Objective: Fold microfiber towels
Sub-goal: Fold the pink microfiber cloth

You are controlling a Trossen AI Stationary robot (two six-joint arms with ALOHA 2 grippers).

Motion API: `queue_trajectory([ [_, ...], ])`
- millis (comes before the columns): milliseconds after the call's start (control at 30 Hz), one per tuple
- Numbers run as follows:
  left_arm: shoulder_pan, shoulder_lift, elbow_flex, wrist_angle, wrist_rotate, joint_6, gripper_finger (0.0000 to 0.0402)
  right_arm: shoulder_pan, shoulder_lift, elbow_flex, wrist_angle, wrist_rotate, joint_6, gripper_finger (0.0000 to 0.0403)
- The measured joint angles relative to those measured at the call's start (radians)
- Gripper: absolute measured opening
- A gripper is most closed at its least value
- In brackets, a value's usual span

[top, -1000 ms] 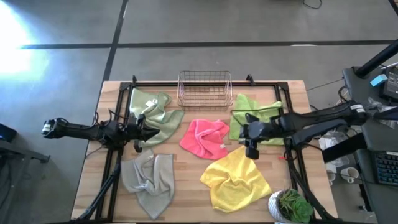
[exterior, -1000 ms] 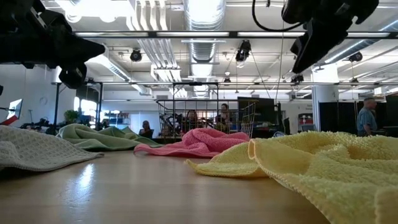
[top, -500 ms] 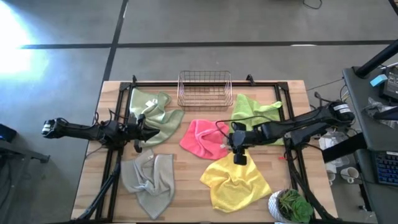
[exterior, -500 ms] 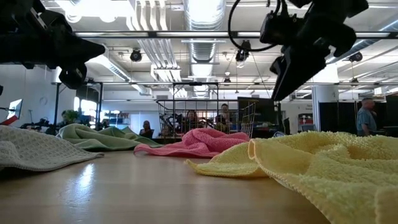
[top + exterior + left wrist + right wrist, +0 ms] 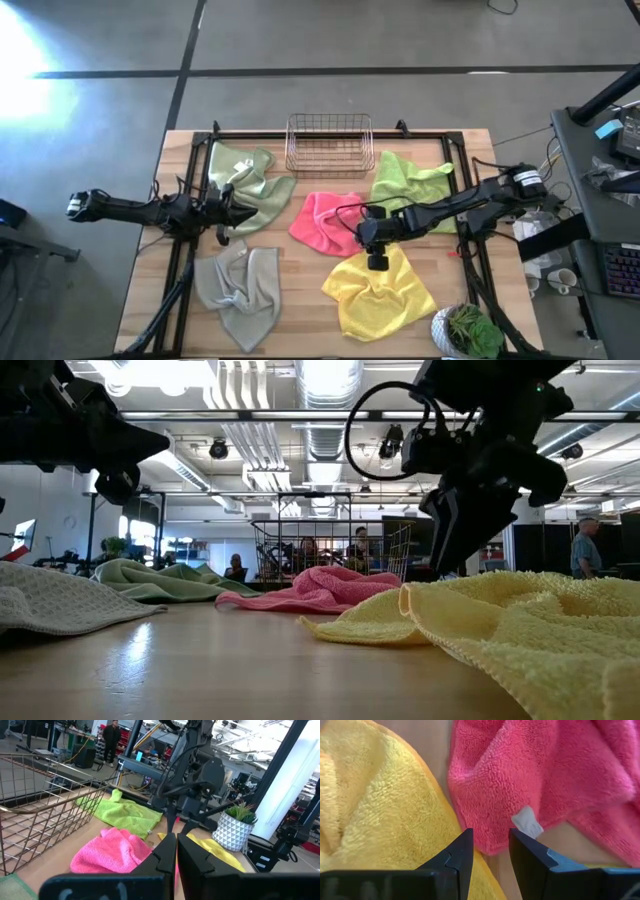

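Observation:
Five microfiber towels lie crumpled on the wooden table: sage green far left, lime green far right, pink in the middle, yellow near right, grey-beige near left. My right gripper hangs open, slanting down over the pink towel's near edge where it meets the yellow towel; a white tag shows beside it. In the low view its tips drop behind the yellow towel. My left gripper waits shut and level at the table's left, by the sage towel.
A copper wire basket stands at the far middle. A potted plant in a white pot sits at the near right corner. Black frame rails run along the table's left and right sides. People stand in the room beyond.
My right gripper has swung from over the lime green towel toward the table's left and near edge, and has come down and tipped further down, ending low over the seam between pink and yellow towels. Its fingers stay equally apart. No towel has moved.

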Motion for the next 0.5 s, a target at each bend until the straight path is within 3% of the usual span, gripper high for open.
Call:
queue_trajectory([
  [500, 0.000, 0.006, 0.000, 0.000, 0.000, 0.000, 0.0000, -0.002, 0.132, 0.003, 0.055, -0.005, -0.006, 0.0116],
])
